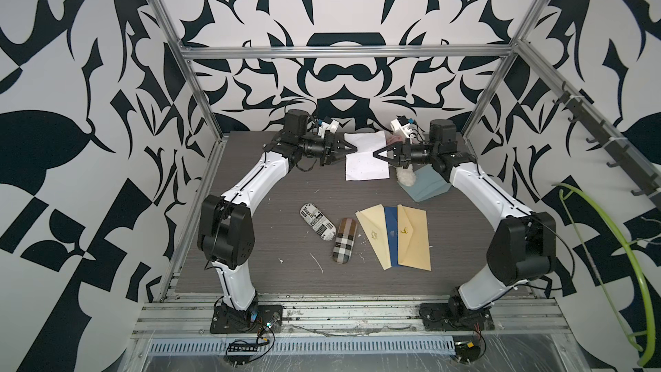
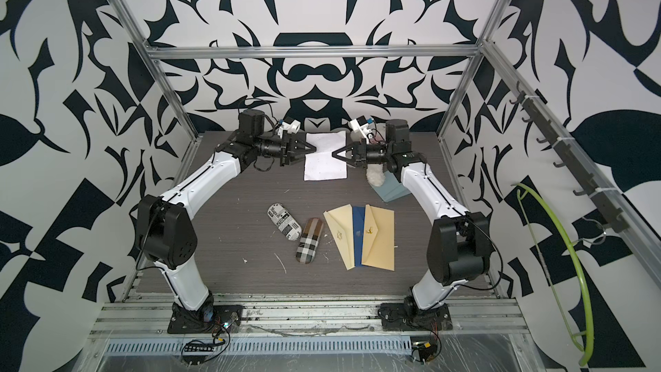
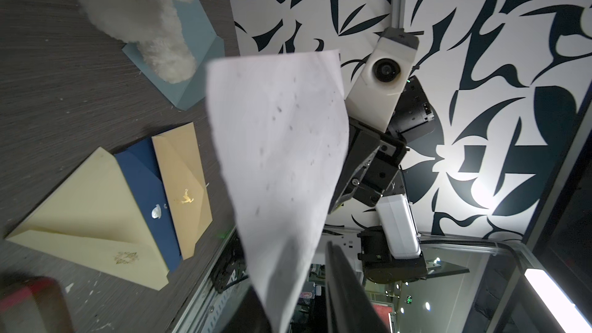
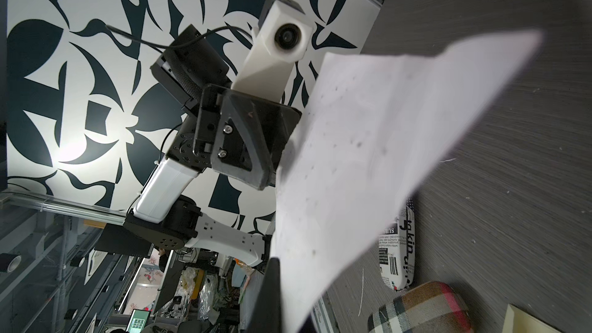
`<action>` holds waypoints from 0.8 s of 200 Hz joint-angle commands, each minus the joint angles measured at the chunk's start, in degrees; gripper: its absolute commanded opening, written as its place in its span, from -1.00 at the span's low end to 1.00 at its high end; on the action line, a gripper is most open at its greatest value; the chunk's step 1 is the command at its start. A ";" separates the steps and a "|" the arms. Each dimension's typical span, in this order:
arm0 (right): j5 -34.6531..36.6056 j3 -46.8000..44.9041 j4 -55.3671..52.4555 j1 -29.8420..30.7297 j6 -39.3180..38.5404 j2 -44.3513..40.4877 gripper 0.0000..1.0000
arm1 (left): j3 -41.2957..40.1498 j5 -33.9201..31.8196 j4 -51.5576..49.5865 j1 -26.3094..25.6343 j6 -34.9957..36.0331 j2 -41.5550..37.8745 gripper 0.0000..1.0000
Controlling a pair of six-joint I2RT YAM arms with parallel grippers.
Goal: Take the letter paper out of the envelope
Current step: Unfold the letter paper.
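Letter paper [image 1: 366, 164] is held up above the far end of the table [image 1: 272, 187], pinched at its right edge by the clamped right gripper [image 1: 374, 154]. Its left edge is touched by the left gripper [image 1: 353, 149], though whether that one's gripping can't be told tbh.

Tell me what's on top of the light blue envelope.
A white fluffy plush toy lies across the light blue envelope. The stretch of envelope beneath it is covered, and the right arm hides more in both top views.
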 commanded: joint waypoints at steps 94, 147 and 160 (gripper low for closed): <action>3.49 2.15 -8.12 0.18 -5.13 0.39 -1.00 | 4.18 -3.04 -11.55 -0.44 8.89 -0.04 -1.00; 22.06 7.01 -27.30 1.34 -14.48 0.26 -0.47 | 10.68 -15.76 -30.14 -1.36 19.99 1.38 -1.00; 32.43 7.02 -31.52 1.46 -15.56 -0.99 -0.34 | 12.80 -24.18 -37.99 -1.28 23.34 1.48 -1.00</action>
